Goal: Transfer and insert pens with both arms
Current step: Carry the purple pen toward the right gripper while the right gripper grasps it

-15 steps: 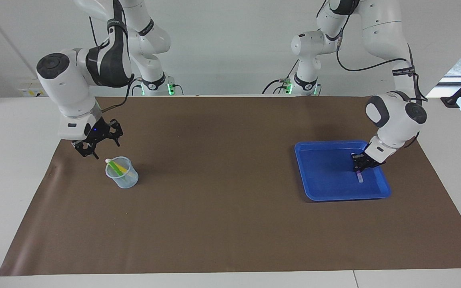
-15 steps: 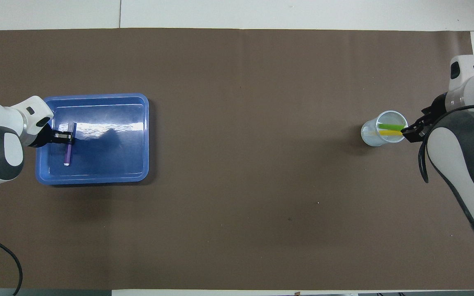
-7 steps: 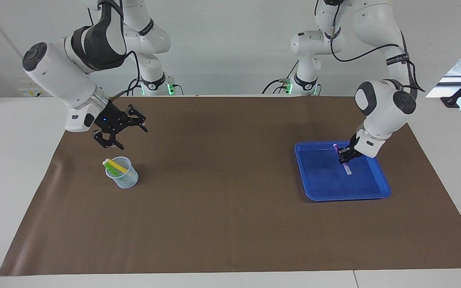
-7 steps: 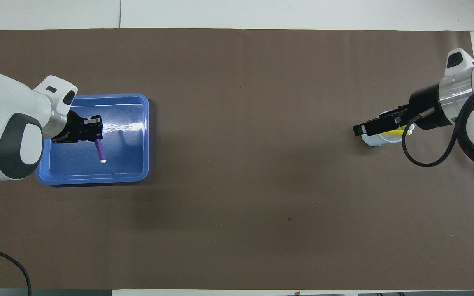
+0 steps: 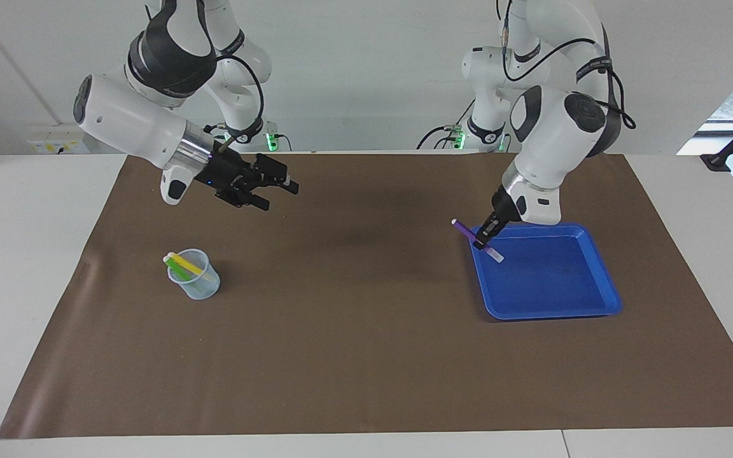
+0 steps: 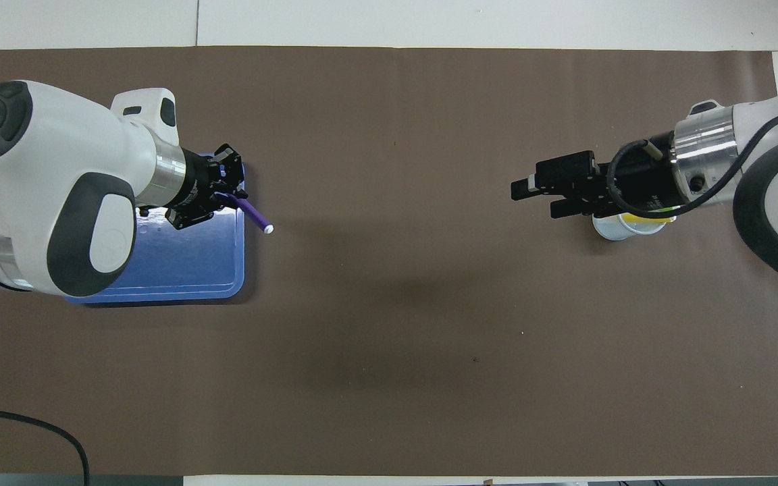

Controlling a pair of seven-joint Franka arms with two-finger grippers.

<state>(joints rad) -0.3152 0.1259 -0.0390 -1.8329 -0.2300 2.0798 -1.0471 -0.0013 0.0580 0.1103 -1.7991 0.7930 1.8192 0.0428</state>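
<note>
My left gripper (image 5: 483,240) is shut on the purple pen (image 5: 463,228), which hangs tilted over the blue tray's (image 5: 551,311) edge on the side toward the right arm. In the overhead view the purple pen (image 6: 252,216) sticks out of the left gripper (image 6: 225,197), whitish end toward the table's middle. The yellow pen (image 5: 189,264) and green pen (image 5: 178,269) lean in a clear cup (image 5: 195,278). My right gripper (image 5: 277,191) is open and holds nothing, up in the air over the brown mat beside the cup. From overhead, the right gripper (image 6: 535,200) partly covers the cup (image 6: 615,230).
A brown mat (image 5: 354,343) covers most of the white table. The blue tray (image 6: 159,294) has nothing lying in it. Both arms' white links reach in over the ends of the mat.
The left gripper has lifted the purple pen out of the tray and carried it toward the table's middle. The right gripper has risen from beside the cup and swung toward the middle, still open.
</note>
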